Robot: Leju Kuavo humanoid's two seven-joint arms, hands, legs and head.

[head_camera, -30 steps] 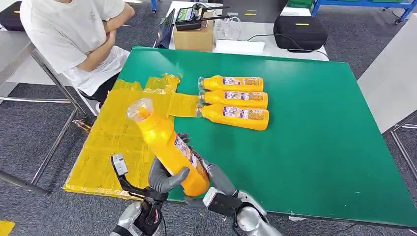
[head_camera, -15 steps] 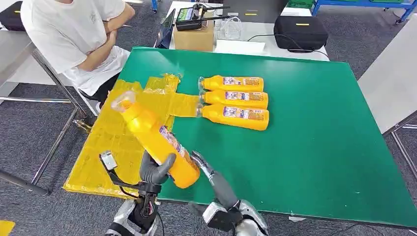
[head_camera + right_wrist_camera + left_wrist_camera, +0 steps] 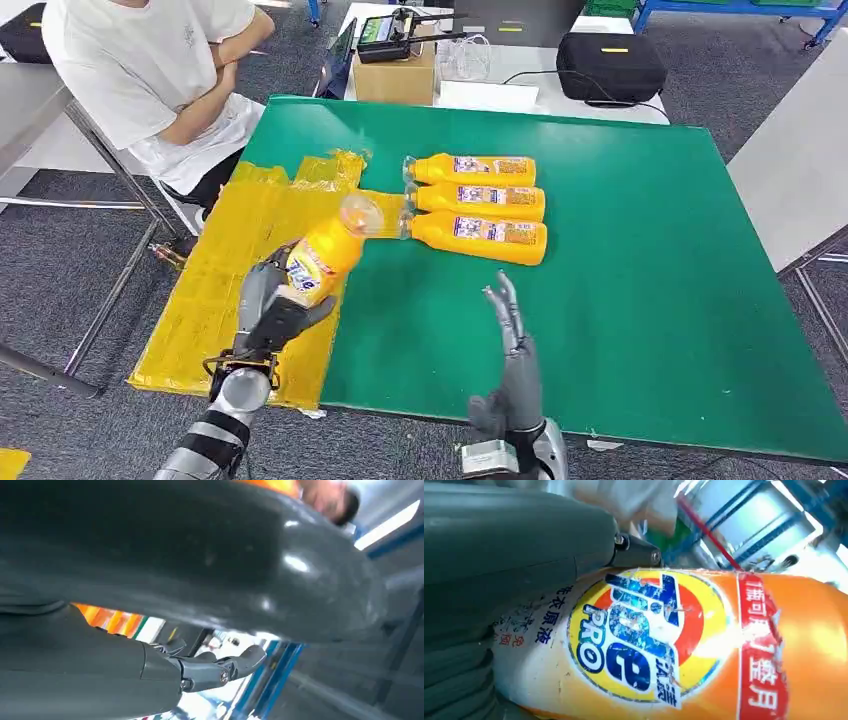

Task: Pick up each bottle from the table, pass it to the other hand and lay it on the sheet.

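The orange bottle is sitting in the grasp of the left hand, tilting with its clear cap end pointing up and away from the robot, over the yellow sheet. In the left wrist view, the bottle's label is facing the camera and the grey thumb is pressing along its side. The right hand is standing apart from the bottle, released and holding nothing, its fingers pointing straight up above the green surface. Three more orange bottles are lying side by side on that surface, caps toward the sheet, the nearest one's cap resting at the sheet's edge. A person in a white shirt is sitting beyond the sheet with arms folded. A cardboard box and a black case are resting on the table behind.
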